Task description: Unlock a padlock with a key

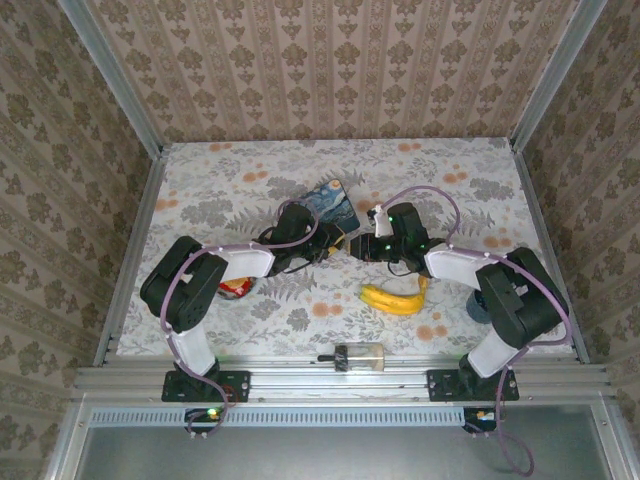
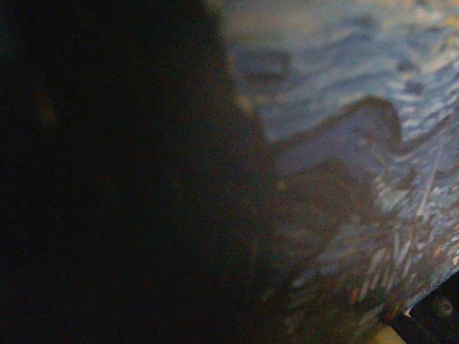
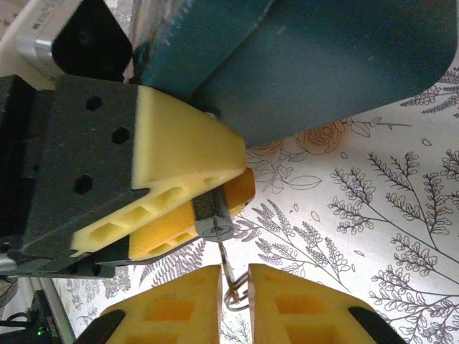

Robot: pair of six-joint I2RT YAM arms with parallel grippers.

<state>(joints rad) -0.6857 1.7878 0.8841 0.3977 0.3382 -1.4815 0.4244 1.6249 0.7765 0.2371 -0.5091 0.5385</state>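
Right up against the lens, the right gripper (image 3: 234, 278): two yellow foam pads (image 3: 179, 308) drawn narrow, only a slim slit between them. In that slit sits the wire ring of the key (image 3: 225, 258), and its thin shaft runs straight out ahead of the fingertips. Whether the pads actually pinch the ring, I cannot tell from here.

Follow the shaft forward and there it is: the padlock (image 3: 210, 215), a tiny dark-and-grey block just beyond the right fingertips, with the key's tip at its face. It is clamped between the two yellow fingers of the left gripper (image 3: 231, 195), one above and one below, right at their tips, so that pair is closed firmly on it. Lock and key are both held off the floral table (image 3: 387, 201), which shows beneath and beside the fingers.

Just behind the left gripper's fingers looms the blue tin box (image 3: 323, 64), close over them. On the left wrist camera its painted surface is a blur.

From above, the two grippers meet tip to tip. The banana (image 1: 395, 297) lies on the near side of the right gripper.
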